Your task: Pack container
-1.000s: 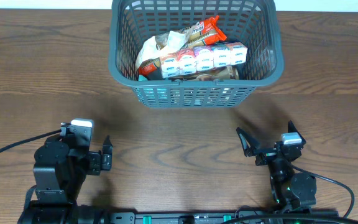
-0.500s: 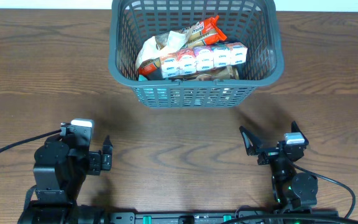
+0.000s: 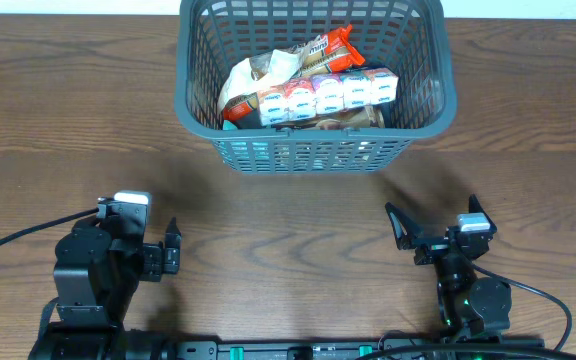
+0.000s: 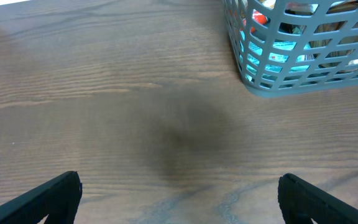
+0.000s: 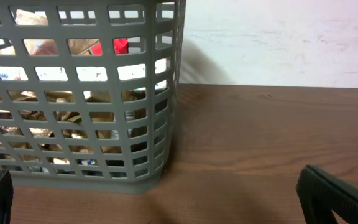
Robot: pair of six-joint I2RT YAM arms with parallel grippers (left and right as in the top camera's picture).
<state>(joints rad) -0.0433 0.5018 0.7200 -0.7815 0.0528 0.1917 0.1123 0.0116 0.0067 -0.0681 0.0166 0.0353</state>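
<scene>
Overhead view first. Shows the container (image 3: 308, 155) upright on the wood-grain counter (image 3: 68, 120), partly filled with wrapped snacks. Packed inside: a row of small white packets (image 3: 328, 93) with pink and blue print lying across the middle, an orange-red wrapper (image 3: 336, 45) tilted behind that row, a crumpled cream bag (image 3: 253, 75) toward the container's left wall. Lower down, only brown and teal scraps through the lattice, too hidden to name.

Nearer than the container and to its left, well apart from it: left pincer (image 4: 179, 202), spread wide, gripping nothing, with bare counter between the two black fingertips in the left wrist view. Same view catches the container's near left corner at upper right.

Nearer than the container and to its right, also apart from it: right pincer (image 3: 433, 218), likewise spread wide and empty. In the right wrist view, faces the container's lattice side and right corner, with a pale wall (image 5: 278, 37) behind the container.

Trailing from the left wrist's camera, further left of the container: a black cable (image 3: 18, 240).
</scene>
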